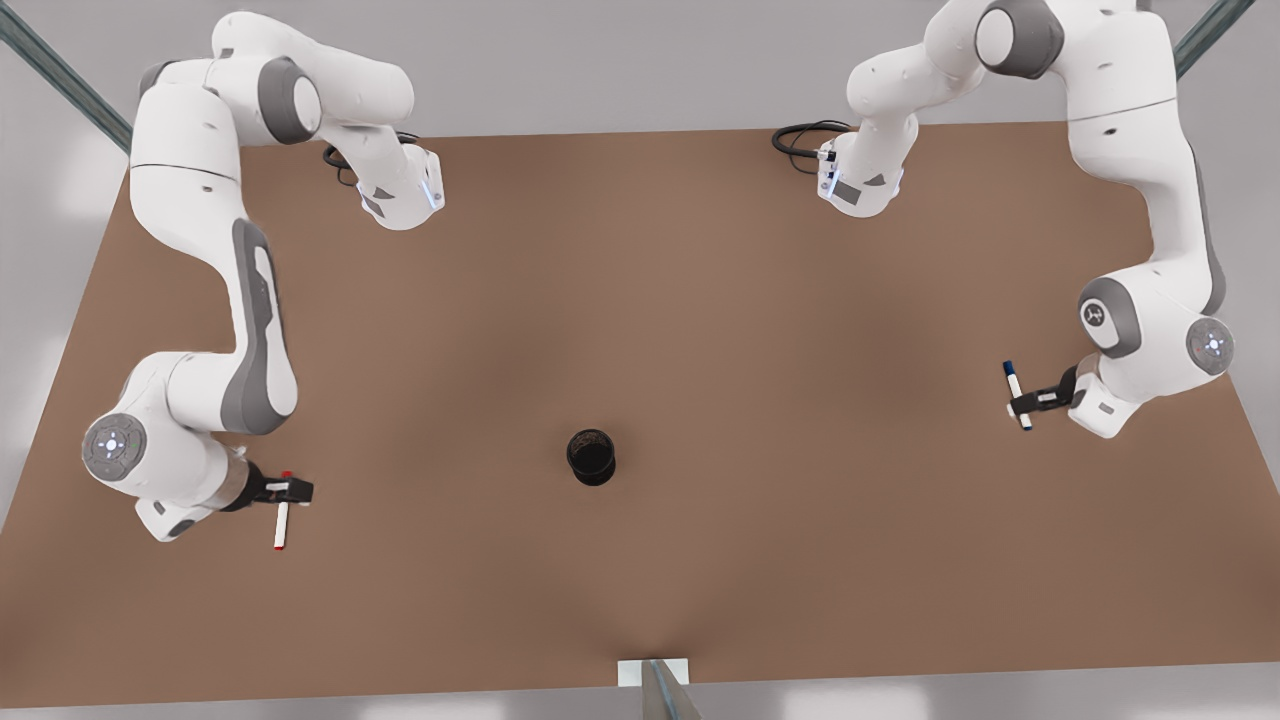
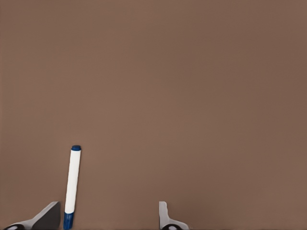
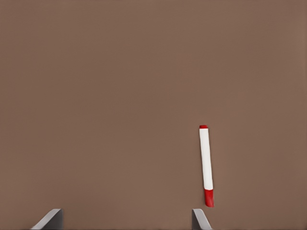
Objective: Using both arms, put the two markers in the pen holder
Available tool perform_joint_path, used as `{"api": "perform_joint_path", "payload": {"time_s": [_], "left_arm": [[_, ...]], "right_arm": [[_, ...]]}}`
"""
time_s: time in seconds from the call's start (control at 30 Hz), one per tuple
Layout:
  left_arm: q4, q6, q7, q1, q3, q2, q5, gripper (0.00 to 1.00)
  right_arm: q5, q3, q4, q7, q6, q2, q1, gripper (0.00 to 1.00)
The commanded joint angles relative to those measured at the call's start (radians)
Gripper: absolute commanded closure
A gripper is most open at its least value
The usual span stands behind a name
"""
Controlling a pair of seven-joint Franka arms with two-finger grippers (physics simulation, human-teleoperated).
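The black pen holder (image 1: 591, 457) stands upright near the middle of the brown table. The blue-capped marker (image 1: 1014, 383) lies flat at the front view's right. My left gripper (image 1: 1023, 403) hovers over it, open. In the left wrist view the blue marker (image 2: 72, 184) lies between the fingers, close to one fingertip (image 2: 48, 215) of the left gripper (image 2: 108, 218). The red-capped marker (image 1: 282, 520) lies at the front view's left under my open right gripper (image 1: 290, 490). In the right wrist view the red marker (image 3: 206, 163) lies just off one fingertip (image 3: 199, 220) of the right gripper (image 3: 127, 220).
The brown table (image 1: 700, 300) stretches between the two arms, whose bases sit along its far edge. Black cables (image 1: 800, 135) loop near the far edge. A small white bracket (image 1: 652, 672) sits at the near edge, well in front of the holder.
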Motion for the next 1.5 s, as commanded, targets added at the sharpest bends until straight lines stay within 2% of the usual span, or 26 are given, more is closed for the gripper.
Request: {"api": "perform_joint_path", "payload": {"time_s": [0.0,0.1,0.17,0.43,0.47,0.5,0.53,0.57,0.6,0.73,1.07,1.2,1.33,1.4,1.47], "left_arm": [[-0.043,0.202,0.268,0.013,0.0,-0.003,-0.002,0.0],[-0.108,0.299,0.354,0.043,0.001,0.01,-0.002,0.0],[-0.141,0.319,0.354,0.045,0.003,0.035,0.0,0.0],[-0.145,0.399,0.331,0.06,0.04,0.141,0.003,0.0],[-0.148,0.405,0.331,0.06,0.041,0.145,0.003,0.02],[-0.151,0.405,0.328,0.06,0.041,0.145,0.003,0.13],[-0.153,0.405,0.315,0.06,0.041,0.147,0.003,0.33],[-0.159,0.408,0.315,0.062,0.041,0.148,0.003,0.35],[-0.159,0.411,0.315,0.063,0.041,0.155,0.003,0.37],[-0.158,0.416,0.318,0.063,0.057,0.158,0.003,0.37],[-0.145,0.425,0.318,0.057,0.061,0.176,0.003,0.4],[-0.139,0.423,0.315,0.054,0.061,0.184,0.003,0.46],[-0.139,0.425,0.315,0.056,0.061,0.193,0.003,0.47],[-0.138,0.429,0.315,0.056,0.061,0.198,0.003,0.48],[-0.139,0.439,0.315,0.056,0.061,0.204,0.003,0.51]], "right_arm": [[0.003,-0.001,0.004,-0.115,0.168,0.039,-0.016,0.0],[0.003,0.001,0.003,-0.112,0.18,0.09,-0.033,0.0],[-0.001,-0.002,0.065,-0.135,0.197,0.169,-0.034,0.0],[0.018,0.004,0.05,-0.189,0.237,0.24,-0.105,0.0],[0.018,0.004,0.042,-0.201,0.238,0.248,-0.114,0.01],[0.018,0.005,0.03,-0.207,0.26,0.248,-0.117,0.01],[0.018,0.005,0.018,-0.229,0.287,0.249,-0.12,0.03],[0.018,0.007,0.016,-0.241,0.289,0.262,-0.134,0.12],[0.018,0.007,0.013,-0.243,0.289,0.268,-0.134,0.19],[0.018,0.007,0.012,-0.279,0.323,0.297,-0.151,0.25],[0.018,0.007,-0.005,-0.281,0.337,0.3,-0.142,0.79],[0.018,0.007,-0.002,-0.275,0.332,0.298,-0.139,0.79],[0.016,0.008,0.001,-0.253,0.277,0.248,-0.107,0.79],[0.016,0.074,0.001,-0.233,0.163,0.139,-0.107,0.79],[0.016,0.175,-0.002,-0.223,0.148,0.061,-0.108,0.79]]}}
